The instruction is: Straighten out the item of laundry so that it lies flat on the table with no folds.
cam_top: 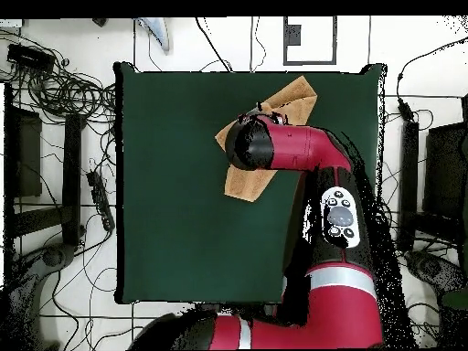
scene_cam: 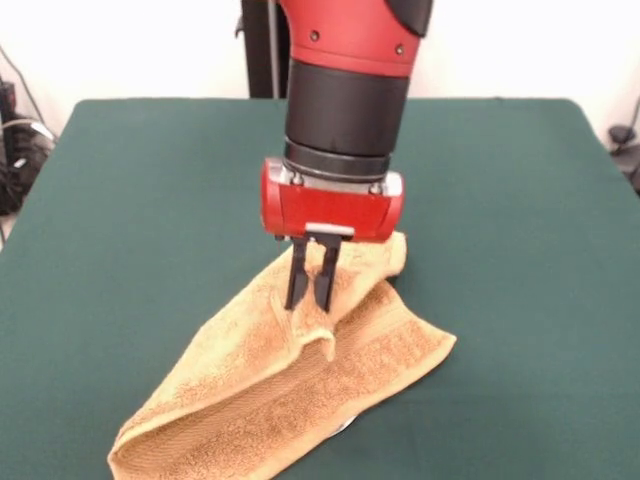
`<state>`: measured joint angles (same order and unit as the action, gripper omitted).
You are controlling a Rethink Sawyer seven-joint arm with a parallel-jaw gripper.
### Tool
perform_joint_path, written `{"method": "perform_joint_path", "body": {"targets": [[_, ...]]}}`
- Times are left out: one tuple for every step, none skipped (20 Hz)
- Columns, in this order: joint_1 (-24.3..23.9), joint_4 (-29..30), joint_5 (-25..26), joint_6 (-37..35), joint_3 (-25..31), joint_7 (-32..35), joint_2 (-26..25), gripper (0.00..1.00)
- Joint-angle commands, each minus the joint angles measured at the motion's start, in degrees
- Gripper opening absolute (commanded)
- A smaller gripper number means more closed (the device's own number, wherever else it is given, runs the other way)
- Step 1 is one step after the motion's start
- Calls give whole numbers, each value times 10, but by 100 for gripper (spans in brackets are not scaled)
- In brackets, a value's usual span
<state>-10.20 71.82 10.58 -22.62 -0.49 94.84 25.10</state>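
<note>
The orange-tan towel (scene_cam: 300, 395) lies crumpled on the green table (scene_cam: 520, 200), running from the middle toward the near left edge, with a raised ridge in its middle. My gripper (scene_cam: 310, 303) points down at a tilt over that ridge. Its two black fingers (scene_cam: 296, 280) stand close together and pinch the fold at their tips. In the overhead view the arm's wrist (cam_top: 249, 146) hides the gripper and the towel's middle. The towel (cam_top: 292, 96) shows on both sides of it, one end near the table's (cam_top: 183, 183) top edge.
The towel's near end reaches the table's front edge in the front view. Cables (cam_top: 64, 91) and dark equipment (cam_top: 23, 151) lie on the floor around the table. The robot's pedestal (scene_cam: 262, 50) stands behind the far edge.
</note>
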Motion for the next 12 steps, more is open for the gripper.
{"method": "perform_joint_path", "body": {"targets": [[-4, 115, -18, -28, 8, 104, 6, 0], [-4, 116, -13, -20, 1, 104, 7, 0], [-6, 116, -7, -15, -5, 102, 9, 0], [-12, 114, -2, -10, -6, 93, 9, 0], [-23, 113, 0, -15, -2, 80, 8, 0], [-32, 111, 5, -17, -3, 68, 7, 0], [-44, 108, 9, -18, 2, 55, 7, 0], [-55, 104, 13, -19, 6, 41, 7, 0], [-68, 101, 17, -20, 14, 26, 5, 0], [-82, 104, 20, -25, 21, 12, 7, 0], [-97, 105, 24, -27, 29, -2, 4, 0], [-108, 108, 32, -28, 30, -13, 2, 0]]}}
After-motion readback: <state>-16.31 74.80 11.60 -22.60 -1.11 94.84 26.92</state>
